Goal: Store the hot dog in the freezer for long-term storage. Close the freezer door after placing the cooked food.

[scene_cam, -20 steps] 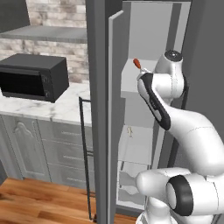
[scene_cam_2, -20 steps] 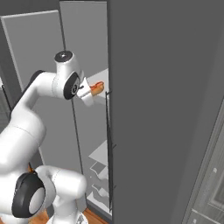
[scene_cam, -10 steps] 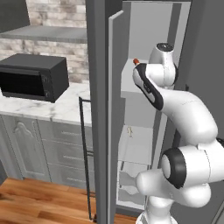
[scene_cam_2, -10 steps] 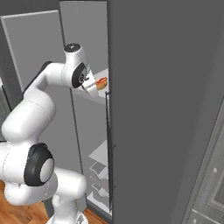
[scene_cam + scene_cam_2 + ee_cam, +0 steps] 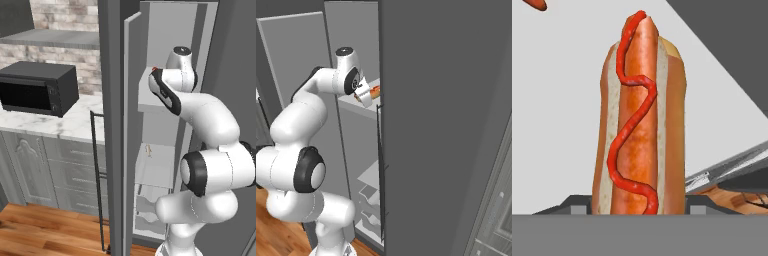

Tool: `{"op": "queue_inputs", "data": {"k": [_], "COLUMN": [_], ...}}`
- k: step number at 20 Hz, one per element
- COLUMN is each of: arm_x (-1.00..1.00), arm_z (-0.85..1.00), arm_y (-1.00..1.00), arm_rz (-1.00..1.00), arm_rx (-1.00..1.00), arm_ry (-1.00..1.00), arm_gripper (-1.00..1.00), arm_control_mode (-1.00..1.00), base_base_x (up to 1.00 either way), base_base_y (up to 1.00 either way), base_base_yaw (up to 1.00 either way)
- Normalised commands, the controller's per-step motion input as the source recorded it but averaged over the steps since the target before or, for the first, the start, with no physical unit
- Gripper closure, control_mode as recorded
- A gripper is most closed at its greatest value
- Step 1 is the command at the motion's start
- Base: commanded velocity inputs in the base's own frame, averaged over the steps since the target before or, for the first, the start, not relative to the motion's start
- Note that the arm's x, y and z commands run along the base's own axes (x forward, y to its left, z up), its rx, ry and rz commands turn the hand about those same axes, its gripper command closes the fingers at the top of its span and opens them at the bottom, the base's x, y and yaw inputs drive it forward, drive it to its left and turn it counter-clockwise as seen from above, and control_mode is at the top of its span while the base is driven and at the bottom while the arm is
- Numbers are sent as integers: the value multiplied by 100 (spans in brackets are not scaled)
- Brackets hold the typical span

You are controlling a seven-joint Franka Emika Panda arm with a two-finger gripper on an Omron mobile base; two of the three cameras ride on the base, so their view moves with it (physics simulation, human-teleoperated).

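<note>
Gripper (image 5: 368, 93) clamped on the hot dog (image 5: 641, 125), upper center of right base view, reaching into the freezer (image 5: 172, 30) over a pale upper shelf (image 5: 358, 106). Hand view: bun upright mid-frame, sausage with a red squiggle on top, against the pale shelf. Freezer door (image 5: 131, 125) stands open, center of left base view. Microwave (image 5: 39, 87) on the surface (image 5: 75, 125) at left.

A black boxy microwave (image 5: 39, 88) sits on the white marbled tabletop (image 5: 75, 125), above carved grey cabinet doors (image 5: 27, 167) and a wooden plank floor (image 5: 45, 232).
</note>
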Motion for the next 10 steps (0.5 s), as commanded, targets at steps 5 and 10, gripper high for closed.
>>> {"op": "queue_inputs", "data": {"k": [5,10], "arm_x": [48,45], "arm_z": [0,0], "arm_y": [-14,-19], "arm_rz": [-1,0], "arm_rx": [0,0], "arm_ry": [5,10], "arm_gripper": [100,100], "arm_control_mode": [-100,-100], "base_base_x": [0,0], "base_base_y": [0,0], "base_base_yaw": [0,0]}}
